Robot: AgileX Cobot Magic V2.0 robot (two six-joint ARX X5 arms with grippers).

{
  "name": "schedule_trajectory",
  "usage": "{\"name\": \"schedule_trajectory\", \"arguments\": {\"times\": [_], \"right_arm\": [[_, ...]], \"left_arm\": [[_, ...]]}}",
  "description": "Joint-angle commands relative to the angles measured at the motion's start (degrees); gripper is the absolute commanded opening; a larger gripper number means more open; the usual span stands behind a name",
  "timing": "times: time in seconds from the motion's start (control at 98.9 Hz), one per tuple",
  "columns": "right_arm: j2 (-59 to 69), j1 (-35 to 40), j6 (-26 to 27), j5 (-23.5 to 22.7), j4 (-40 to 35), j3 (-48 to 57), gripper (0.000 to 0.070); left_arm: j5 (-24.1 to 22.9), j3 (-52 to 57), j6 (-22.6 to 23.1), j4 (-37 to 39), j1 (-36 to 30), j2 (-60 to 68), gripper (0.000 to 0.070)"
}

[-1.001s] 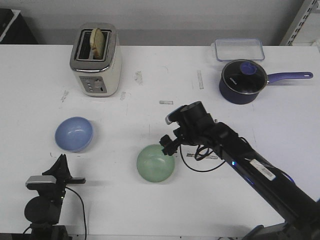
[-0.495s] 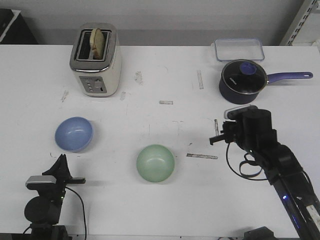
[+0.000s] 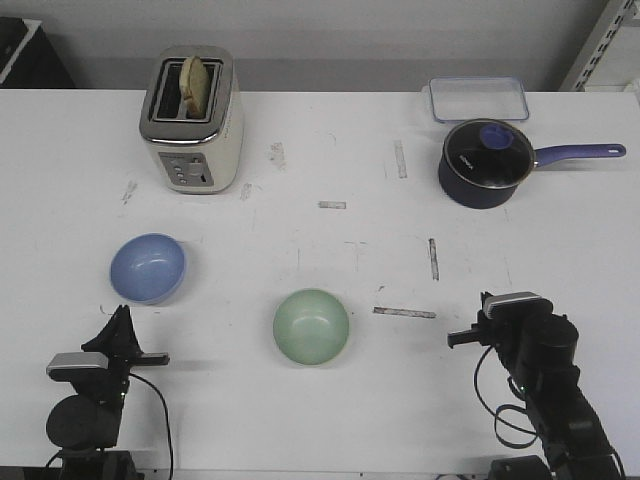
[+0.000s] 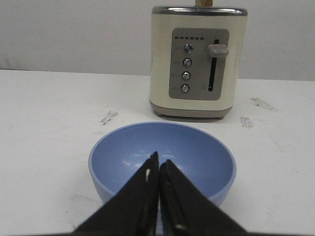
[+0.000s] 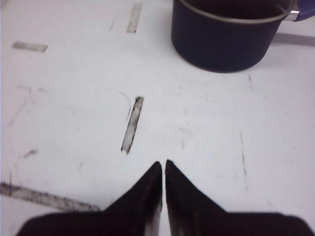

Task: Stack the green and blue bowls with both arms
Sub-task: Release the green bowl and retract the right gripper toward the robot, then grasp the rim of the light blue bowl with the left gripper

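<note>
the left gripper has its fingers pressed together on nothing, low at the near left of the table, pointing at the pale blue bowl just beyond it. the right gripper is likewise closed and empty at the near right, aimed toward the dark blue saucepan. the mint green bowl sits apart between the arms, well clear of the blue one. a cream toaster stands farther back.

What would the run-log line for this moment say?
bowls: unstacked, apart | green bowl: table centre | blue bowl: before left gripper, shut, empty | right gripper: shut, empty, facing saucepan
</note>
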Motion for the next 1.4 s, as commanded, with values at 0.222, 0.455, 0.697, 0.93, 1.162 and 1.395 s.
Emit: {"name": "schedule_trajectory", "arguments": {"times": [0.222, 0.455, 0.697, 0.93, 1.162, 1.395], "right_arm": [[-2.97, 0.02, -0.74, 0.0, 2.21, 0.15, 0.0], [-2.91, 0.02, -0.74, 0.0, 2.23, 0.15, 0.0], [-2.91, 0.04, -0.74, -0.02, 2.23, 0.15, 0.0001], [-2.91, 0.04, -0.74, -0.11, 2.21, 0.15, 0.0], [-2.91, 0.04, -0.74, -0.2, 1.92, 0.15, 0.0], [-2.91, 0.04, -0.74, -0.2, 1.36, 0.15, 0.0]], "left_arm": [[-0.2, 13.51, 0.55, -4.24, -0.02, 3.52, 0.0002], [-0.13, 36.06, 1.68, -14.4, -0.02, 19.1, 0.0004], [-0.17, 58.71, 2.1, -27.47, -0.02, 37.64, 0.0225], [-0.2, 67.8, 1.36, -36.02, 0.02, 50.64, 0.0526], [0.07, 67.8, 0.87, -43.3, 3.96, 61.61, 0.0546], [3.48, 67.8, -0.2, -47.91, 9.64, 73.61, 0.0541]]}}
